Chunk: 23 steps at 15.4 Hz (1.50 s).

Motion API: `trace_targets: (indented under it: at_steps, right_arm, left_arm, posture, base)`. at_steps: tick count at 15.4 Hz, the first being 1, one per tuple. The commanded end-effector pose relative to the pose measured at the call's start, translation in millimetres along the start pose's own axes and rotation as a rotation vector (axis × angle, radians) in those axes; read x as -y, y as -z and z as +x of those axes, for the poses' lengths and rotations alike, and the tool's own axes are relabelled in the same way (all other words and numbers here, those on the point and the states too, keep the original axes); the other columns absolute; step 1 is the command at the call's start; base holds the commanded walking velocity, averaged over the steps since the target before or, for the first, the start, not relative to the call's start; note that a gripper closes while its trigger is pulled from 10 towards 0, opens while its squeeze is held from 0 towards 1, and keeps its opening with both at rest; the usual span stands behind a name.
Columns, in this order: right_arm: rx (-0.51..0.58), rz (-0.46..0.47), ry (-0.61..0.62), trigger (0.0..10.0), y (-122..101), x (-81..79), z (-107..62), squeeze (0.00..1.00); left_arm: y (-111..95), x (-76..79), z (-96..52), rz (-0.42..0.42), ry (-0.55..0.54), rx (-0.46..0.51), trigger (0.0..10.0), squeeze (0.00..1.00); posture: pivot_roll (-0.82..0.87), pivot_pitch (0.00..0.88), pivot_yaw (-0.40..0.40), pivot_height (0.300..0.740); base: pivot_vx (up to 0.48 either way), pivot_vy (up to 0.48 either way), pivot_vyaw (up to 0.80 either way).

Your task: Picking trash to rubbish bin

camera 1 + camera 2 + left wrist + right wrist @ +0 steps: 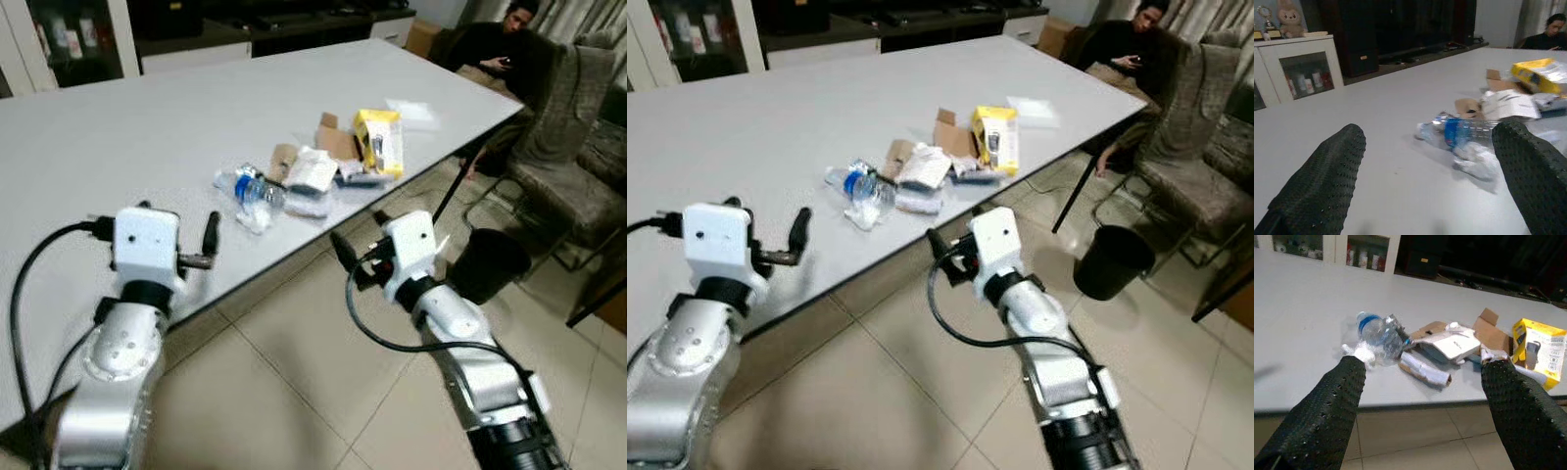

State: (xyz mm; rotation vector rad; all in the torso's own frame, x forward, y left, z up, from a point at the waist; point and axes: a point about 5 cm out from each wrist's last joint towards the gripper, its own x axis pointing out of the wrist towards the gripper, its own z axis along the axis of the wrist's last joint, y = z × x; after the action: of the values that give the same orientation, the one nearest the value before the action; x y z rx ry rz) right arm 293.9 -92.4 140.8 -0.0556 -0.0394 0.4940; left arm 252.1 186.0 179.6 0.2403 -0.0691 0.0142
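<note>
Early stage of the clearing task. The trash is seen heaped near the edge of the white table (118, 137): a crushed plastic bottle (257, 189) with a blue label, a crumpled white wrapper (312, 171), brown cardboard scraps (335, 140), and a yellow box (380, 140) at the far end of the heap. The black rubbish bin (487, 264) is seen on the tiled floor beyond the table's edge, well apart from the heap; nothing can be made out inside it. The left gripper (201, 247) is held over the table short of the bottle, its fingers spread and empty. The right gripper (355, 253) is held off the table's edge, near the heap, likewise spread and empty. No item appears to be lifted yet; every piece is judged still to be carried. A seated person (495, 49) is seen behind the table.
</note>
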Motion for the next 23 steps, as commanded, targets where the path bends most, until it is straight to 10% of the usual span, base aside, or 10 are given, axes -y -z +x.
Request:
trace_targets:
  at_steps: [1, 15, 23]
  right_arm:
    - [-0.024, -0.001, 0.080, 10.0, 6.0, 15.0, -7.5, 0.00]
    - [-0.032, -0.040, -0.136, 10.0, 0.3, -19.1, -3.1, 0.00]
    - [0.036, -0.026, 0.102, 10.0, -32.5, 15.4, -21.0, 0.00]
  left_arm:
    - [-1.4, 8.7, 4.5, -0.004, 0.050, 0.001, 10.0, 0.00]
    - [-5.5, -8.1, -2.3, 0.027, 0.021, -0.030, 10.0, 0.00]
    - [-3.2, 15.2, 2.4, -0.032, 0.180, -0.028, 10.0, 0.00]
  posture:
    - [0.11, 0.025, -0.111, 0.740]
    - [0.12, 0.065, -0.071, 0.740]
    - [0.07, 0.064, -0.060, 0.740]
  base:
    - [0.375, 0.000, 0.00]
    - [0.373, 0.000, 0.46]
    - [0.362, 0.000, -0.37]
